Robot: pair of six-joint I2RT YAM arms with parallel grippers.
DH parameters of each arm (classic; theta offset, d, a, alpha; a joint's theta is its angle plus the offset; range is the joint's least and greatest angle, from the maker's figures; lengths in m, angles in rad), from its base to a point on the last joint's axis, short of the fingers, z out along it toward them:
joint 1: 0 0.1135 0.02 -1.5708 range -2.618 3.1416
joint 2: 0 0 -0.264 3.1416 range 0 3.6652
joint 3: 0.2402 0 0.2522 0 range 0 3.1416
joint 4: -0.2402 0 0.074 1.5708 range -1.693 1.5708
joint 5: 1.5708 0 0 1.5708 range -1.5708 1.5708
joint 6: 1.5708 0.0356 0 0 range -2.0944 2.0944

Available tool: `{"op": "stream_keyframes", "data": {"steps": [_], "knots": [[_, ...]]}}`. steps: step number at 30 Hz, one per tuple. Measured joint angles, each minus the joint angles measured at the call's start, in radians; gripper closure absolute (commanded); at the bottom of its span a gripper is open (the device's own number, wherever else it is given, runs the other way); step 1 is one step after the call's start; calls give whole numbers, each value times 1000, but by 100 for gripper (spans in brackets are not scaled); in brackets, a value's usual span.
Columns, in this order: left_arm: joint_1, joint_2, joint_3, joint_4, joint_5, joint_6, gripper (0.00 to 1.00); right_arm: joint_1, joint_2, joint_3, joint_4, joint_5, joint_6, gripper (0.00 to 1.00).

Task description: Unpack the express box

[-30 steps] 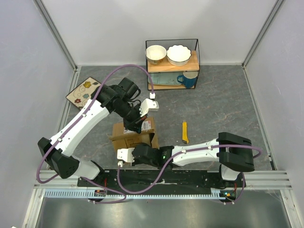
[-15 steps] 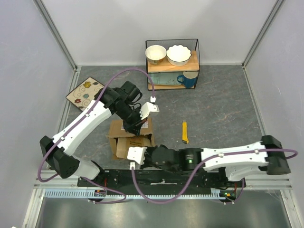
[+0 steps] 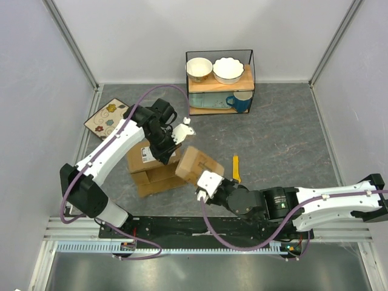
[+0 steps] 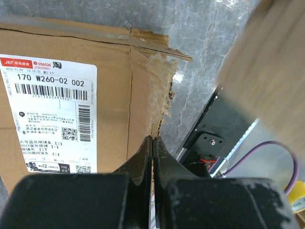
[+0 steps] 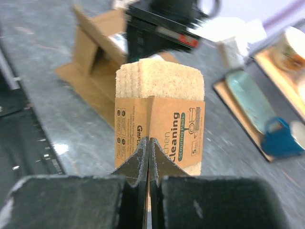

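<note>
On the grey mottled counter (image 3: 285, 139), enclosed by pale walls (image 3: 151, 36), the express box (image 3: 148, 168) is seen left of centre, its torn edge pinched by the closed left hand (image 4: 152, 140). A pack of scouring pads (image 5: 159, 109) (paper-sleeved) is clamped in the closed right hand (image 5: 148, 142).

You can read the white shipping label (image 4: 47, 114) on the express box (image 4: 136, 90), at nine o'clock in the left wrist view: a red "J&T" mark and "170 W260-02 002" over a barcode. The finer print is too small. On the pack of scouring pads (image 5: 159, 83), the brown paper band (image 5: 178, 126) reads "cleaning" and "Scouring".
</note>
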Motion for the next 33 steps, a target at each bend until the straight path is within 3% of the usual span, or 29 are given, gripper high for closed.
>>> {"op": "stream_keyframes", "data": {"steps": [5, 11, 17, 25, 26, 27, 30, 33], "knots": [[25, 2, 26, -1, -4, 0, 98, -34, -19, 6, -68, 246, 43, 100], [25, 5, 105, -5, 24, 1, 98, -310, 3, 11, -188, 392, 234, 100], [23, 11, 177, -5, 83, 1, 98, -556, 26, -21, -230, 380, 386, 100], [-16, 14, 196, -7, 111, 1, 98, -762, 129, -116, -244, 228, 514, 99], [-23, 15, 196, -8, 116, 1, 98, -781, 144, -130, -245, 209, 528, 97], [-30, 18, 196, -8, 126, 1, 98, -792, 153, -138, -248, 197, 538, 83], [-53, 27, 185, -7, 144, 2, 98, -810, 174, -159, -252, 171, 571, 61], [-71, 39, 169, -8, 164, 6, 98, -810, 172, -166, -253, 149, 584, 52]]}}
